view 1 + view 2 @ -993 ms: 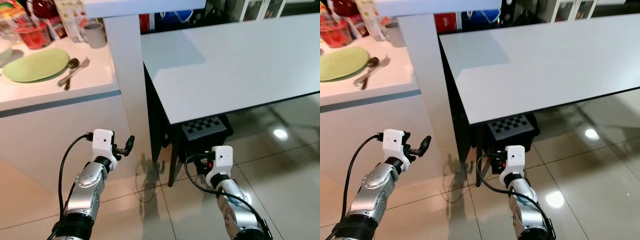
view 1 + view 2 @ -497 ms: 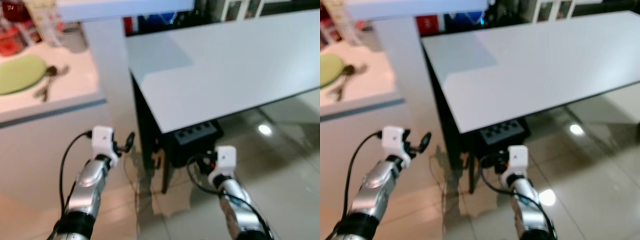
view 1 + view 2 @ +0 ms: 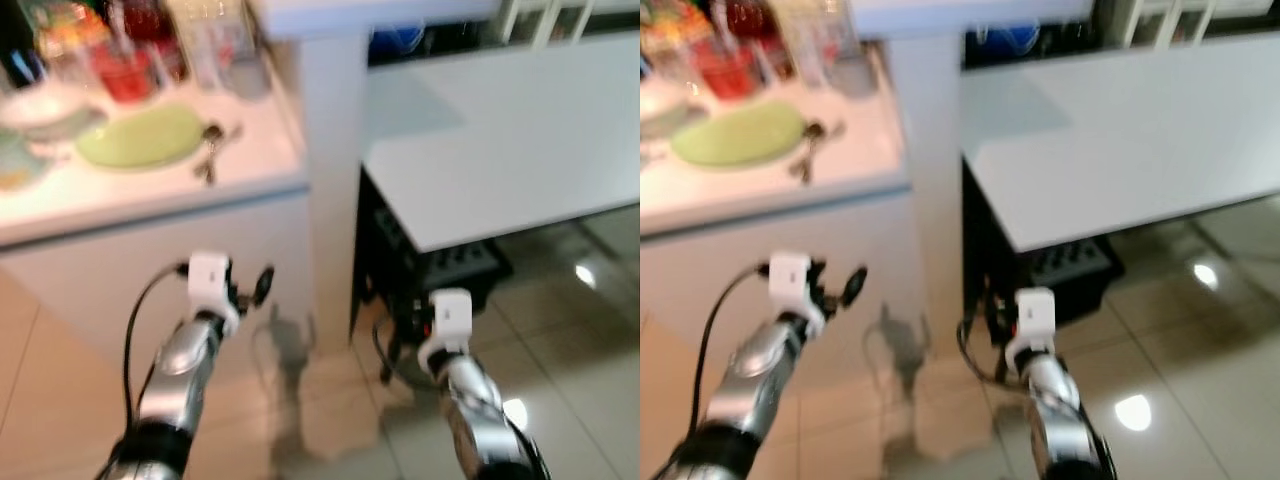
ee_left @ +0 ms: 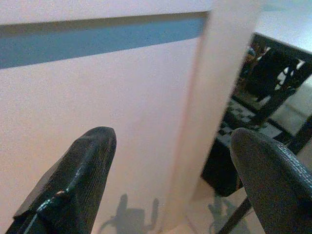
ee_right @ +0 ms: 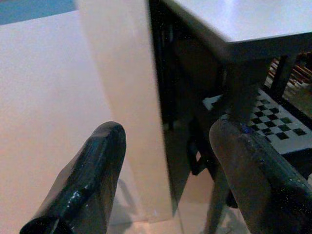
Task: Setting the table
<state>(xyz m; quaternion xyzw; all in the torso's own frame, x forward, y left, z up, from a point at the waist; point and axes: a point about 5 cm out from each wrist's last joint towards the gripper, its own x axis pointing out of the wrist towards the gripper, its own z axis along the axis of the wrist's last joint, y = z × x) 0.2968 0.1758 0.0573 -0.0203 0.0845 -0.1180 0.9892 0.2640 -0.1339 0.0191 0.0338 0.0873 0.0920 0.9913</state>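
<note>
A light green plate (image 3: 140,137) lies on the white counter (image 3: 150,195) at the left, with a spoon and fork (image 3: 210,152) beside it on its right. The white dining table (image 3: 520,150) stands at the right, bare on top. My left gripper (image 3: 257,286) hangs low in front of the counter's side, open and holding nothing; in the left wrist view its fingers (image 4: 78,170) spread wide before the counter wall. My right gripper (image 5: 165,141) is open too, low by the table's leg (image 5: 234,122). The picture is blurred.
A red cup (image 3: 125,75), a grey mug (image 3: 250,72), bottles and packets crowd the back of the counter. A white pillar (image 3: 335,150) stands between counter and table. A black box with a checker pattern (image 3: 460,265) sits under the table. The tiled floor (image 3: 580,340) is glossy.
The whole picture has swung to the right, so the camera turned toward the counter. The plate and cutlery now sit nearer the middle. Both arms stay low with fingers apart.
</note>
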